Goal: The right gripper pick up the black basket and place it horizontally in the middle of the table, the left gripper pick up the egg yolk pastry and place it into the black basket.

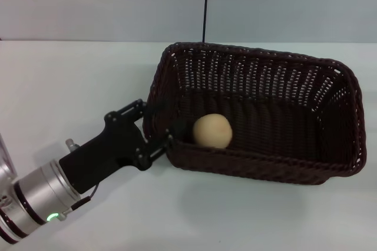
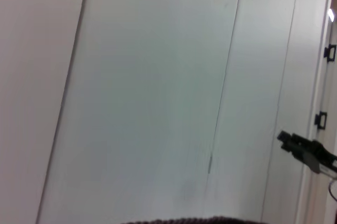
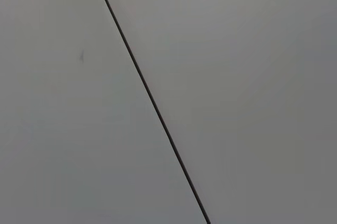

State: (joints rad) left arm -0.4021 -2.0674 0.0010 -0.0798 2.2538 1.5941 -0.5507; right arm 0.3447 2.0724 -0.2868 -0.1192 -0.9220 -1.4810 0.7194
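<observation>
The black basket lies lengthwise on the white table, right of the middle in the head view. The egg yolk pastry rests inside it near the front left corner, plain beige face showing. My left gripper is open at the basket's left end, one finger over the rim just short of the pastry and the other over the rim too. The pastry is free of the fingers. A sliver of the basket's rim shows in the left wrist view. My right gripper shows at the right edge of the left wrist view.
A grey wall with a dark vertical seam stands behind the table. The right wrist view shows only wall and a seam. A small black fixture shows far off in the left wrist view.
</observation>
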